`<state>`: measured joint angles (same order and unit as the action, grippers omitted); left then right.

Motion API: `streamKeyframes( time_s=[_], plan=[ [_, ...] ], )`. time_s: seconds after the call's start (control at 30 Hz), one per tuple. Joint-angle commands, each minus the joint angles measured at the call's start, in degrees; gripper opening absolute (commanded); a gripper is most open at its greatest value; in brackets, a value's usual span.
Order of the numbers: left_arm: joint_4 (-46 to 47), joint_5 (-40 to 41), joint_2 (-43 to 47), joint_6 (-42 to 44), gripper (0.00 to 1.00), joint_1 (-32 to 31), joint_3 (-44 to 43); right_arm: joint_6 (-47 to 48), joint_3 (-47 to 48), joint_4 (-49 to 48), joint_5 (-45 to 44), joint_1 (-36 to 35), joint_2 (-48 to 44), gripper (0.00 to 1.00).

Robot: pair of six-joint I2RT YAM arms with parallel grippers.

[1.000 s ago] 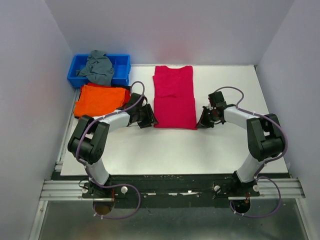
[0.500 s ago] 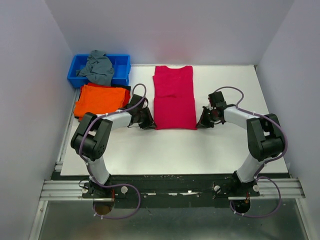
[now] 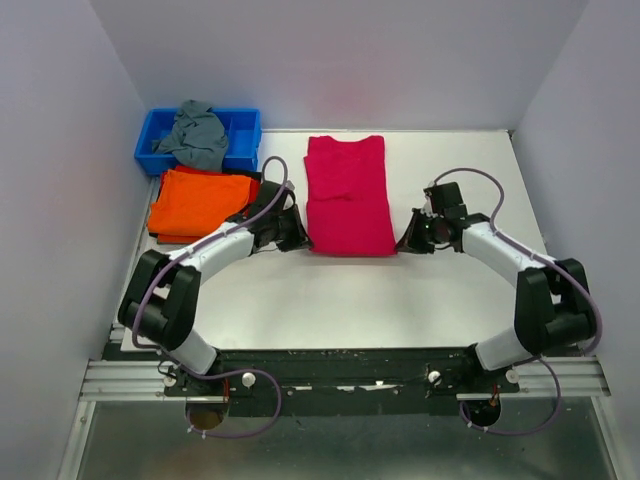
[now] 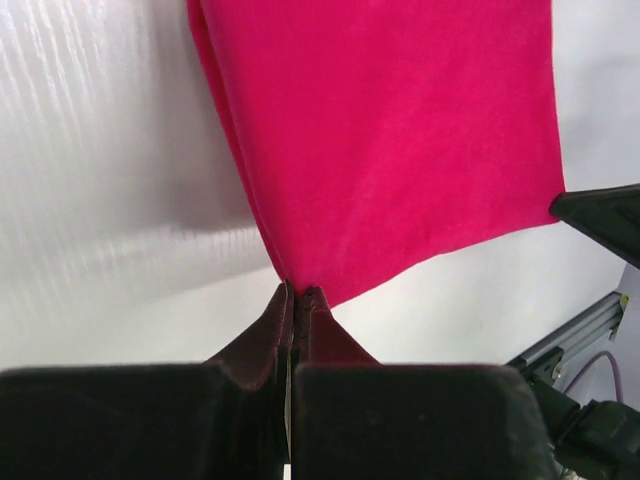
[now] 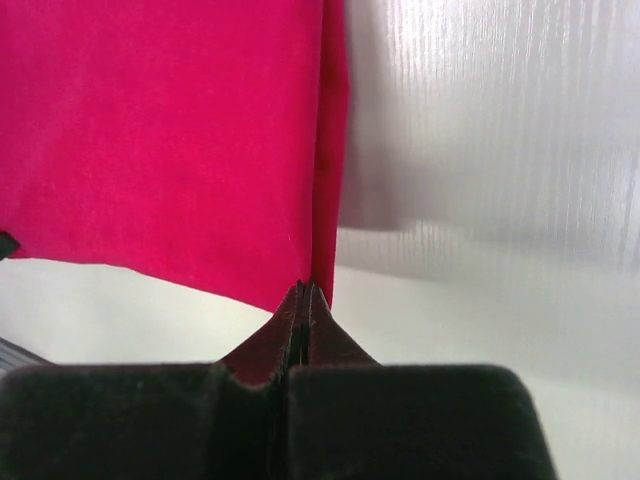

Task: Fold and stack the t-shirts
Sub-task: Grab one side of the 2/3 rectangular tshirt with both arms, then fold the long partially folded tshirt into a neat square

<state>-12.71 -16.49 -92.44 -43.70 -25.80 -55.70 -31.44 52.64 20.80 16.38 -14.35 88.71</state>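
Note:
A magenta t-shirt [image 3: 346, 195], folded into a long strip, lies on the white table [image 3: 350, 300] between my arms. My left gripper [image 3: 298, 240] is shut on its near left corner; in the left wrist view the cloth [image 4: 380, 140] runs up from the pinched tips [image 4: 296, 292]. My right gripper [image 3: 402, 243] is shut on the near right corner, and the right wrist view shows the shirt [image 5: 170, 130] rising from the closed tips [image 5: 306, 288]. The near hem looks slightly lifted off the table. An orange t-shirt [image 3: 198, 200] lies folded at the left.
A blue bin [image 3: 160, 150] at the back left holds a crumpled grey garment [image 3: 198, 133]. White walls enclose the table on three sides. A metal rail [image 3: 340, 378] runs along the near edge by the arm bases.
The left gripper has closed on the shirt's near left corner. Both arms have shifted, and the shirt's near hem has drawn slightly away from the front edge.

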Motion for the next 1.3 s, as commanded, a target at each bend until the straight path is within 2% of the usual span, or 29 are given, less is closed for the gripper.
streamKeyframes(
  time_s=[0.0, 0.33, 0.43, 0.53, 0.73, 1.07, 1.27],
  plan=[
    [-3.37, 1.37, 6.47, 0.29, 0.0, -1.7, 3.49, 0.77, -4.2, 3.2, 2.16, -0.33, -6.51, 0.01],
    [-8.12, 0.94, 20.89, -3.49, 0.0, -6.97, 10.26, 0.68, -10.37, 12.15, 3.75, -0.33, -27.69, 0.01],
    [-9.26, -0.12, 23.97, -4.64, 0.0, -7.42, 10.09, 0.42, -8.44, 15.58, 2.0, -0.33, -32.36, 0.01],
    [-12.06, 1.81, 24.33, -3.5, 0.0, -7.07, 5.8, 0.5, -3.62, 18.05, -1.69, -0.33, -33.42, 0.01],
    [-13.4, 3.13, 16.0, 0.28, 0.0, -3.21, -8.78, 1.47, 7.55, 17.71, -6.45, 0.72, -21.41, 0.01],
    [-8.3, -1.18, -6.94, -0.86, 0.0, 6.2, -26.89, 0.42, 31.36, 15.32, -0.92, 7.32, 7.51, 0.01],
    [-9.35, -1.79, -20.12, -1.56, 0.0, 9.71, -42.27, 0.42, 47.7, 17.35, 0.58, 8.98, 23.68, 0.01]
  ],
)
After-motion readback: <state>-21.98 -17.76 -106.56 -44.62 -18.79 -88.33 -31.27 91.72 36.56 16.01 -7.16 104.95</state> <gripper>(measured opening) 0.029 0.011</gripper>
